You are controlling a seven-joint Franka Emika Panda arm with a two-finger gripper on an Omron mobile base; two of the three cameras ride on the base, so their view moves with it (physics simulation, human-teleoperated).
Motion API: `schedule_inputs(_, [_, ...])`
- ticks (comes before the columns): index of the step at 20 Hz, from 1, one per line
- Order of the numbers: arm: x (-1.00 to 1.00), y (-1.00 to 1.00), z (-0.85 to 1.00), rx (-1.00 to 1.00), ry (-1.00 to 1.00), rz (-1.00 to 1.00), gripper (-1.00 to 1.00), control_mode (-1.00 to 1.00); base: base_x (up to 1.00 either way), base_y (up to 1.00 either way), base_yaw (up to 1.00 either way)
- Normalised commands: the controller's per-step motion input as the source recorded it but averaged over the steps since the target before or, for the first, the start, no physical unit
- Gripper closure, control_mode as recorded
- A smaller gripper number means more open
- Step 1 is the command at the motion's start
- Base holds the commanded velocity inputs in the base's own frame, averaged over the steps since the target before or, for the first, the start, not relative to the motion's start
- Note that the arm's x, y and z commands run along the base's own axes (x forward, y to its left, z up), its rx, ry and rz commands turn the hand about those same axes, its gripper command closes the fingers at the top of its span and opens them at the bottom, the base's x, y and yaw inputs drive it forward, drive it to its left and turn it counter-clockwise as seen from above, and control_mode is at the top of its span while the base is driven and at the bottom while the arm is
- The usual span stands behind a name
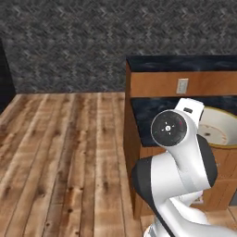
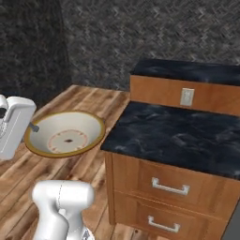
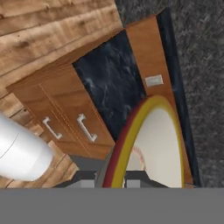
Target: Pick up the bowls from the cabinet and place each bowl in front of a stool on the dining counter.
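Beside the black marble counter (image 2: 183,136), at about nine o'clock of it in the right base view, the wide cream bowl (image 2: 65,133) hangs in the air above the wood floor (image 1: 60,152), carried by the robot arm (image 1: 178,157). Judging by this, the task is partly along: this bowl is out of the cabinet and in transit, but it is not yet set down anywhere, and no stool can be seen near this counter, so whether this is the right spot I cannot tell. The second bowl, the deep white one with blue pattern, is nowhere to be judged from here, so its fetching or placing may well remain to do. The gripper (image 3: 114,177) is clamped on the bowl's yellow-gold rim, its two fingers pressed close together with only the thin wall of the bowl between them; in the hand view the rim rises from between the fingertips toward twelve o'clock. In the left base view the bowl (image 1: 217,127) shows at about three o'clock, past the arm's round joint, over the edge of the lower counter top. Two drawers with silver handles (image 2: 169,187) face the robot below the marble.
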Motion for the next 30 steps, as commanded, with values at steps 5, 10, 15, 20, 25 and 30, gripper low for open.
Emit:
schedule_inputs(5, [0.0, 0.0, 0.0, 0.0, 0.0, 0.0, 1.0, 1.0, 0.39, 1.0, -0.3])
schedule_inputs(10, [0.0, 0.0, 0.0, 0.0, 0.0, 0.0, 1.0, 1.0, 0.46, 1.0, -0.4])
schedule_inputs(15, [0.0, 0.0, 0.0, 0.0, 0.0, 0.0, 1.0, 1.0, 0.45, 1.0, -0.41])
schedule_inputs(20, [0.0, 0.0, 0.0, 0.0, 0.0, 0.0, 1.0, 1.0, 0.52, 1.0, -0.39])
schedule_inputs(25, [0.0, 0.0, 0.0, 0.0, 0.0, 0.0, 1.0, 1.0, 0.75, 1.0, -0.31])
schedule_inputs(30, [0.0, 0.0, 0.0, 0.0, 0.0, 0.0, 1.0, 1.0, 0.99, 1.0, -0.22])
